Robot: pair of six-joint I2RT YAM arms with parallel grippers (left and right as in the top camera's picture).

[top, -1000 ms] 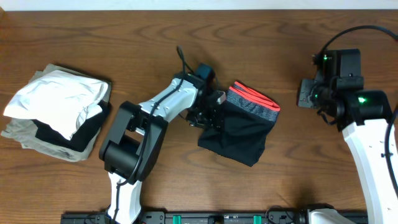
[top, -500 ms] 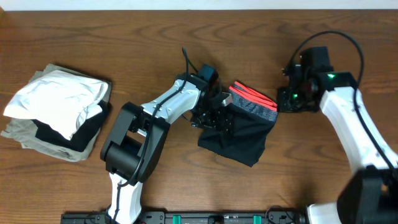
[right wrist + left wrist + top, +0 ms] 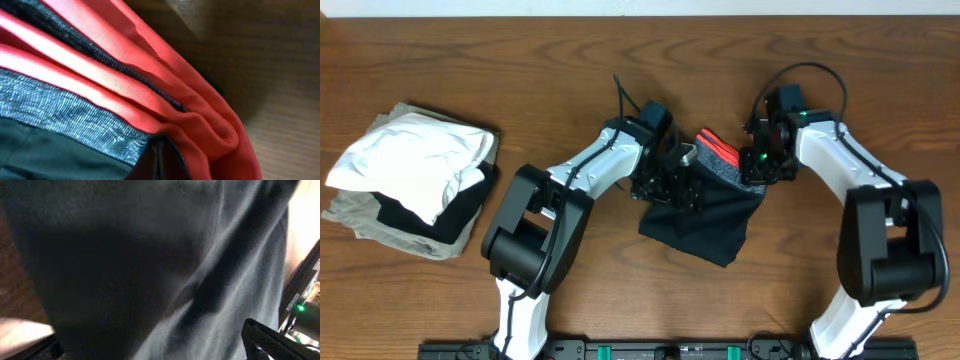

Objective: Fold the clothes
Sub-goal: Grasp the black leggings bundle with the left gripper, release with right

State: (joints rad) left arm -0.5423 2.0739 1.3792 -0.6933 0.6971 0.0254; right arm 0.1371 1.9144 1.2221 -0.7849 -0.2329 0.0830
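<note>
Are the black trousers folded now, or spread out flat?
Folded. The trousers lie as a compact, squarish bundle, and the right wrist view shows several red-and-grey waistband layers stacked along one edge.

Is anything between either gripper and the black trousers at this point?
Nothing visible. The left gripper is right over the trousers, the right gripper at their red-and-grey waistband. The pile of other clothes lies well apart, far left.

Trousers [image 3: 705,218]: soft matt black cloth. Waistband [image 3: 100,75]: smooth red cloth, finely ribbed grey band. Table [image 3: 620,60]: brown wood, visible grain, slight sheen. Left arm [image 3: 588,165], beside trousers: smooth white plastic shell, matt black joints.
</note>
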